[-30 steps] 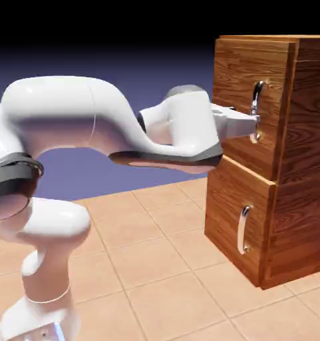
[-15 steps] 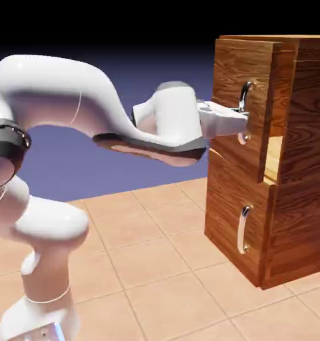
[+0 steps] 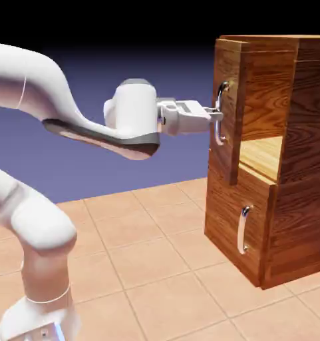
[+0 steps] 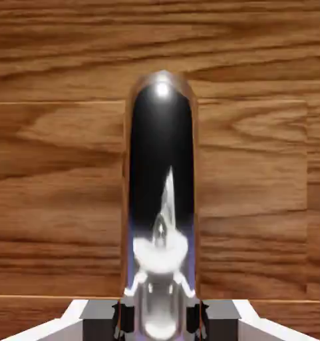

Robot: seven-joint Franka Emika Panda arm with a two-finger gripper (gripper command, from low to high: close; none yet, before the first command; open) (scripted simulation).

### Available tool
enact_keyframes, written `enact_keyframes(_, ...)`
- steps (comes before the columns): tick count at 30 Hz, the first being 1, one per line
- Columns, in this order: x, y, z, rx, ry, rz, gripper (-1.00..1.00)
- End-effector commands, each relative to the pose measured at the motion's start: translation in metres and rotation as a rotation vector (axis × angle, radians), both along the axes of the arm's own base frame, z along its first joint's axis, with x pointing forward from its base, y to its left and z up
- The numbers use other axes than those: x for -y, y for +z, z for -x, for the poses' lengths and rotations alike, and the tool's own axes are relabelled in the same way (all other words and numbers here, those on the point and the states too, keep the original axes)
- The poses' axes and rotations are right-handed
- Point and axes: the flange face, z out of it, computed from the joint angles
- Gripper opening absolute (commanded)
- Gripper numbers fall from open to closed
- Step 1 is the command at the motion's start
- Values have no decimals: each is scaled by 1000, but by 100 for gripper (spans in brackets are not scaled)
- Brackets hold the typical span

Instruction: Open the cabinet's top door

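Cabinet's reddish-brown wood-grain top door [image 3: 227, 110] stands partly swung out, upper compartment showing. My tool [image 3: 214, 118] pinches its vertical curved silver bar handle [image 3: 219, 113], directly ahead; I'd pull back toward me.

A fixed exterior camera stands beside the robot, looking across the tiled floor toward the cabinet [image 3: 269, 160] at the right, far enough back to take in arm and cabinet together. The hand camera looks along the end effector [image 4: 160, 318], pressed close to the top door [image 4: 62, 166]. Both views share the door's silver handle [image 3: 219, 113].
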Motion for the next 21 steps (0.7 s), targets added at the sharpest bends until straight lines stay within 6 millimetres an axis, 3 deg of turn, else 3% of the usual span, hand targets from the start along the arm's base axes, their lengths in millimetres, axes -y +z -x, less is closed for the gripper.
enact_keyframes(1, -3, 0, 2, 0, -13, -2, -100)
enact_keyframes(12, -27, 0, 20, 0, -113, -2, -100)
enact_keyframes(21, -70, 0, 44, 1, -278, -2, -100)
